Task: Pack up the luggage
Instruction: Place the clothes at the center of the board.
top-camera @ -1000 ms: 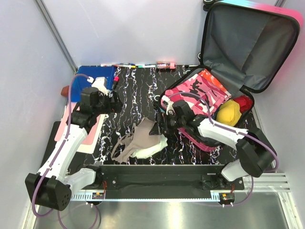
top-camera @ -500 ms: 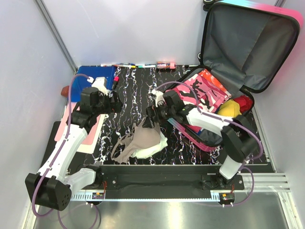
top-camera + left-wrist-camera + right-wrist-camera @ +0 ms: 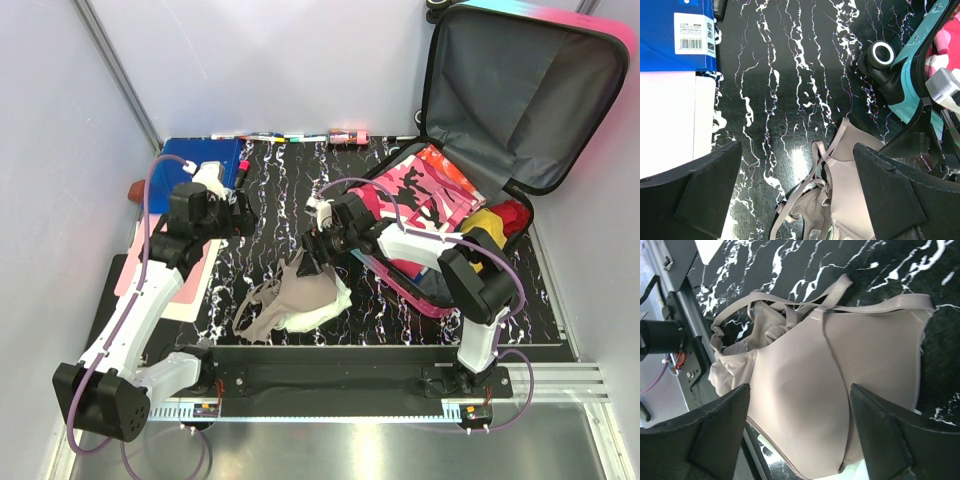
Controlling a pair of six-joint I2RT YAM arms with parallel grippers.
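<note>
left gripper (image 3: 243,214): my fingers spread wide, nothing between them, mid-left of the top view above the marbled table (image 3: 285,185) | right gripper (image 3: 314,262): my fingers apart, poised over the beige bra (image 3: 297,296) at centre, not clamped | luggage (image 3: 520,100): upper right, lid raised, pink camouflage cloth (image 3: 432,188) inside

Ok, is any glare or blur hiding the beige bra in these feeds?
Top external: evenly lit, sharp, bra clear. Left wrist: glossy table throws a bright sheen beside the straps, nothing hidden. Right wrist: bra sharp; its own fingers dark, slightly soft.
</note>
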